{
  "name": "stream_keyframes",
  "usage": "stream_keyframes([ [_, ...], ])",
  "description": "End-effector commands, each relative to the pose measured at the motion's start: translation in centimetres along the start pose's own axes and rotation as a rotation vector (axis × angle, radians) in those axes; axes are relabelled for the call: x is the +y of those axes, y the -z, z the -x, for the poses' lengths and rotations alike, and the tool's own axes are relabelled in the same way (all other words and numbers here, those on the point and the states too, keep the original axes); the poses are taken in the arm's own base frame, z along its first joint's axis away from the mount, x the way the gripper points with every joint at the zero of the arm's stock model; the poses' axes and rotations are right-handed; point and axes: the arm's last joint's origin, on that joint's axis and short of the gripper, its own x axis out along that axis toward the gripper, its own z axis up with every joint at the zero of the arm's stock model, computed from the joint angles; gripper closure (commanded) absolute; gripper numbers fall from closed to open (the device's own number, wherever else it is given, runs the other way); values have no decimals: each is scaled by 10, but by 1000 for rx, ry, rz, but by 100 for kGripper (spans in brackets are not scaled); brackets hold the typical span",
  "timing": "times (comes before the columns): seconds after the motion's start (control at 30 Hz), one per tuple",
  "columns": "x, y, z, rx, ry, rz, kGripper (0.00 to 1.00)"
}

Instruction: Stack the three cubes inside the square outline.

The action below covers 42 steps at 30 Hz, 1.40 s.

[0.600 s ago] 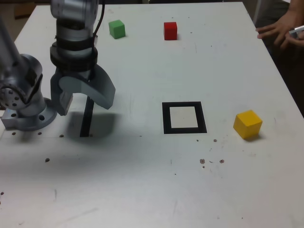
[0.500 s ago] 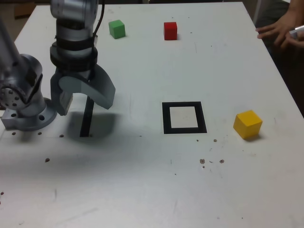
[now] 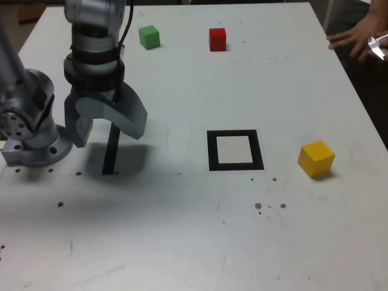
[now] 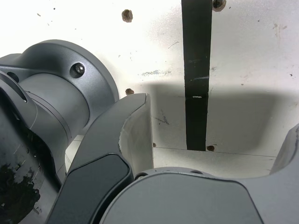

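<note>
Wide apart and holding nothing, the jaws of the single gripper (image 3: 104,128) hang pointing down over the table (image 3: 182,230), close to the arm's base (image 3: 30,136) at the exterior view's left. Directly beneath them runs one narrow black strip (image 3: 111,151), which the wrist view shows passing between the two fingers (image 4: 131,126), with the gripper's shadow falling across it.

Three cubes sit on the white surface, none stacked and none touching another. One green cube (image 3: 149,37) and one red cube (image 3: 217,39) stand near the far edge, side by side but apart, the green one toward the exterior view's left. One yellow cube (image 3: 316,158) rests alone toward the exterior view's right, turned a little askew, near the square outline (image 3: 234,150) but outside it.

That outline, the only one on the table, lies roughly mid-table with its white centre bare; all three cubes are outside it, and the gripper is well apart from it.

At the far right corner of the exterior view, a person's hand (image 3: 357,39) rests at the table's edge, with something small and pale beside it that I cannot make out.
</note>
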Motion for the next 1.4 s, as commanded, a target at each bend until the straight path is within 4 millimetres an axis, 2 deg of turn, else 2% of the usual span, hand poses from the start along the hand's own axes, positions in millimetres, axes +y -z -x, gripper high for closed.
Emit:
stream_keyframes([
  [0.0, 0, 0, 1, -2, -1, -3, 1],
  [0.6, 5, -11, 11, 40, -68, 9, 1],
  [0.8, 11, -22, 20, 21, -95, -9, 1],
  [1.07, 38, -44, 31, 1, -79, -34, 0],
  [1.37, 83, -67, 42, -18, -67, -29, 0],
])
